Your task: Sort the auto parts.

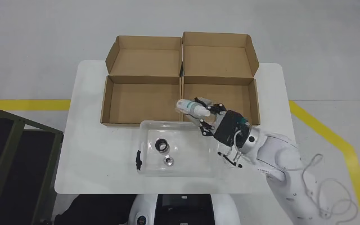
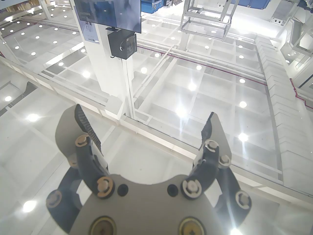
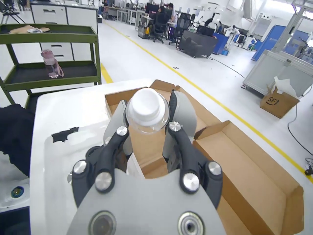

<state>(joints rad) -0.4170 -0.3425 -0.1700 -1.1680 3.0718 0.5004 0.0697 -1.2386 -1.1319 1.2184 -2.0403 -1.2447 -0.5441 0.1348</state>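
Our right tool (image 1: 206, 115) is clamped on a clear bottle (image 1: 190, 106) with a white cap, gripping it up near the neck. The cap end points back toward the wrist and the body sticks out past the fingertips. We've got the bottle up in the air over the near edge of the right-hand cardboard box (image 1: 243, 99), just behind the clear tub (image 1: 147, 128) on the white desk (image 1: 90, 112). Two round metal parts (image 1: 162, 146) sit down in the tub. Our left tool (image 2: 144, 117) is spread wide open, aimed up at the ceiling.
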